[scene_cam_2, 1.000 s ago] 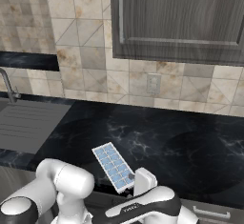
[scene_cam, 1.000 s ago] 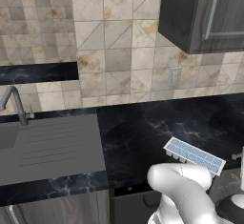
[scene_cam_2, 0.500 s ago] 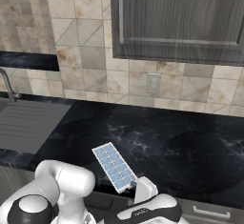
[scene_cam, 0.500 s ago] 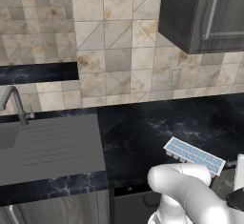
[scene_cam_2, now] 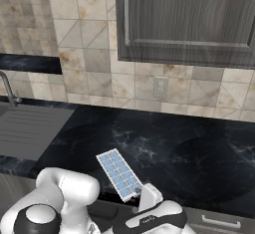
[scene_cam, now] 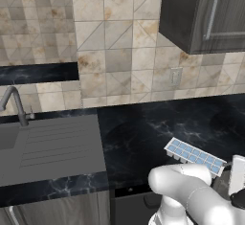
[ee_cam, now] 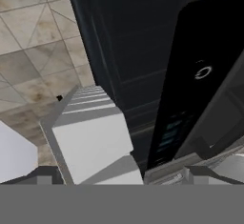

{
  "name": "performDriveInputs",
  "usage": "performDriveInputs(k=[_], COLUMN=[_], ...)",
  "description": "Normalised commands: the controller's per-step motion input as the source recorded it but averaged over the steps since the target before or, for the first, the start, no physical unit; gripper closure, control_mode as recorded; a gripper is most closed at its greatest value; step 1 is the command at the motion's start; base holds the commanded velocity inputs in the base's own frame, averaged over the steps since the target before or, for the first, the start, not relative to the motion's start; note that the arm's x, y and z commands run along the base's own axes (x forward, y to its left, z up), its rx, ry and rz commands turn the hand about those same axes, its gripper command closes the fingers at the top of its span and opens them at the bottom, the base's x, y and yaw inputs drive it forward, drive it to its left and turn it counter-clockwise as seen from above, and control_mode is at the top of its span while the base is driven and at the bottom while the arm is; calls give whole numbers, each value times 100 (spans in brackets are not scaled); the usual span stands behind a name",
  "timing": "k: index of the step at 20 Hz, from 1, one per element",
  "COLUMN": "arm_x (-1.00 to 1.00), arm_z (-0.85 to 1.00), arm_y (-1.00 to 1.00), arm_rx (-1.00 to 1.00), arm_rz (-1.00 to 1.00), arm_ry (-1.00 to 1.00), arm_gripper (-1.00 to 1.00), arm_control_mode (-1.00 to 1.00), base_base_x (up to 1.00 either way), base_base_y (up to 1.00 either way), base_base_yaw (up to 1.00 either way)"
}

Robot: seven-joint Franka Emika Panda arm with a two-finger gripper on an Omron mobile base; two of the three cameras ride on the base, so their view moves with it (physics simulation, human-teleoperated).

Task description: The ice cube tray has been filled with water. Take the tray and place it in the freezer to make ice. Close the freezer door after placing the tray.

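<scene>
The ice cube tray lies flat on the black marble counter close to its front edge. It is a small white tray, and pale blue water fills its square cells. My arm is folded low in front of the counter, with the white hand just right of the tray and below it. In the hand view my gripper points sideways along the counter. Its fingertips stand wide apart and open, with the end of the tray between them. The freezer and its door are out of view.
A grey sink with a drainboard and a faucet takes the counter's left end. A dark wall cabinet hangs above the right side, and a wall outlet sits on the tiles. A black appliance panel and tiled floor lie ahead of the hand.
The arm has turned slightly and the hand has dropped a little at the counter's front edge. The tray has not moved, and the jaws are as wide as before.
</scene>
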Motion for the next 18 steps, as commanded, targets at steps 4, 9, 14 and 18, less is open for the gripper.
performDriveInputs(k=[4, 9, 14, 18], arm_x=[3, 0, 4, 11], arm_z=[0, 0, -1, -10], arm_y=[30, 35, 26, 9], arm_rx=[0, -1, -1, -3], arm_rz=[0, 0, 0, 0], arm_ry=[0, -1, -2, -6], arm_gripper=[-100, -100, -100, -100], arm_control_mode=[-100, -100, -100, -100], base_base_x=[0, 0, 0, 0], base_base_y=[0, 0, 0, 0], base_base_yaw=[0, 0, 0, 0])
